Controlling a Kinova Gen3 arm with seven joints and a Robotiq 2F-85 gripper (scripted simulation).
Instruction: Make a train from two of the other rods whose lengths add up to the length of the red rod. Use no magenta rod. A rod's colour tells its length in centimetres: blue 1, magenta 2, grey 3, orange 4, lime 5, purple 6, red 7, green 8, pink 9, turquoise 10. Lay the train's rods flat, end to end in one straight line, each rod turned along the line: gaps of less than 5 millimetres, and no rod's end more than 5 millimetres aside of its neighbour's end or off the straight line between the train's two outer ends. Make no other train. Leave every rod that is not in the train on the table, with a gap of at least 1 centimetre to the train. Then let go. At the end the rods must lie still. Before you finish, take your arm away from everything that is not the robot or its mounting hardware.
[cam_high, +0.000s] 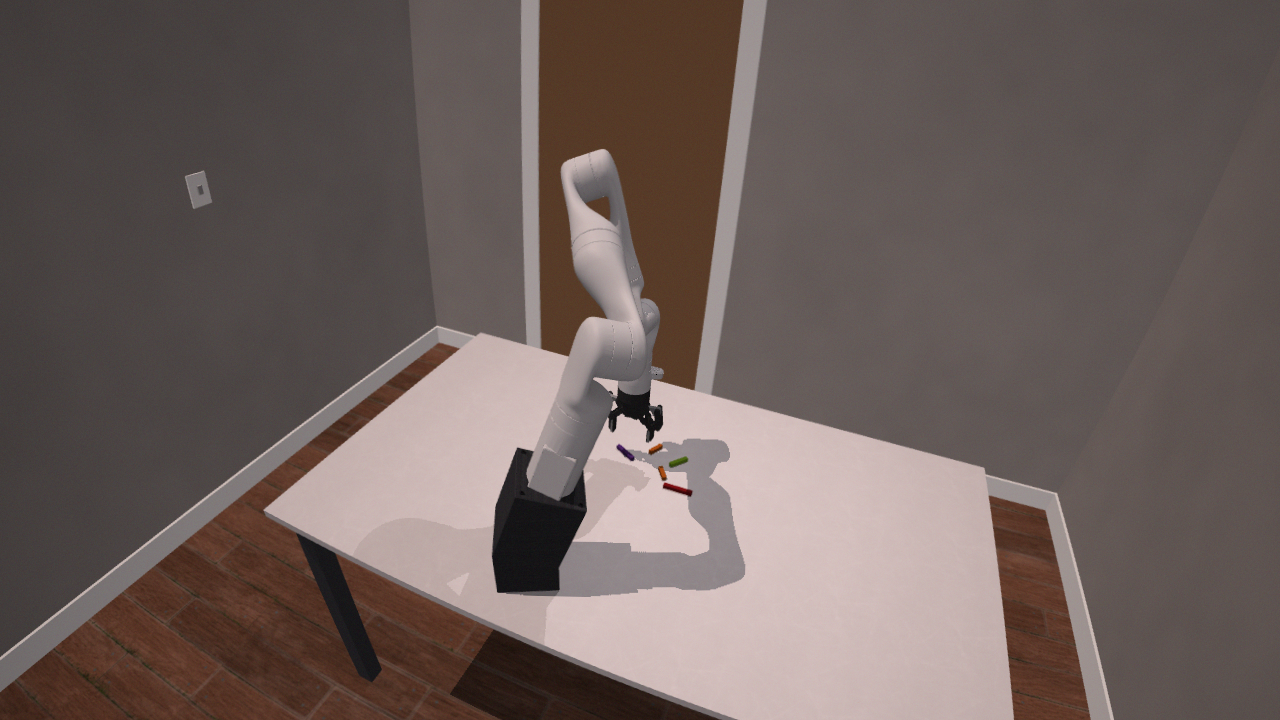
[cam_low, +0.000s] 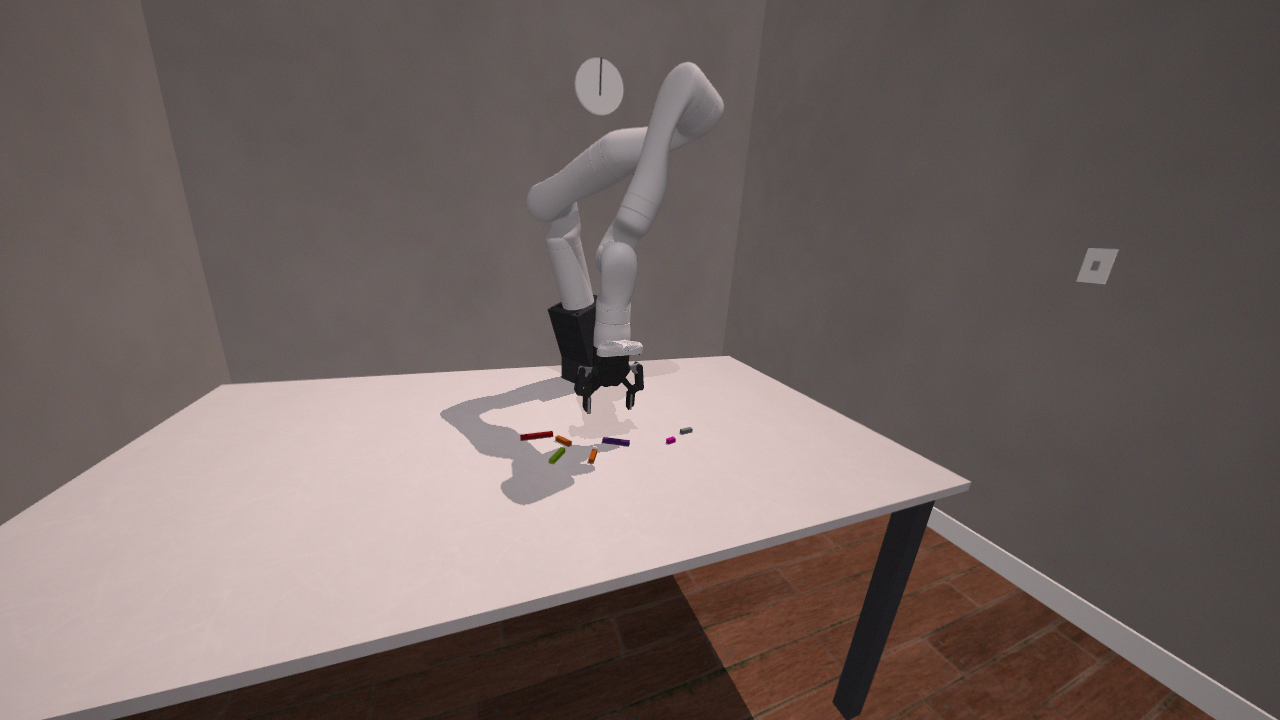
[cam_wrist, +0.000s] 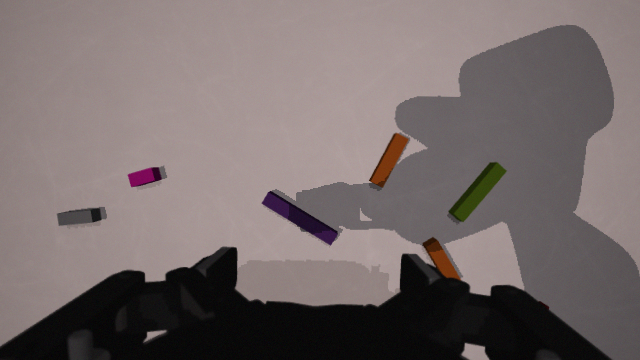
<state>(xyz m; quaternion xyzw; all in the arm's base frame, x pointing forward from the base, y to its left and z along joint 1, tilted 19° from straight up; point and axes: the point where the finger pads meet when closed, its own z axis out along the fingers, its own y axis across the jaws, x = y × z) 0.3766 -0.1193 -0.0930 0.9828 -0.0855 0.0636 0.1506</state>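
The gripper (cam_low: 610, 400) hangs fully open above the table (cam_low: 805, 465), holding nothing, near the purple rod (cam_low: 615, 441)

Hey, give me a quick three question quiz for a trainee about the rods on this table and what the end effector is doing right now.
1. True or false: the end effector is shut on the purple rod.
2. How many orange rods lie on the table?
3. Which rod lies nearest the grey rod? A) red rod B) lime rod C) magenta rod

Key:
1. False. It hangs open above the rods, holding nothing.
2. Two: one past the purple rod, another by a fingertip in the wrist view.
3. C. The magenta rod lies just beside it, apart from the cluster with the lime rod and the red rod.
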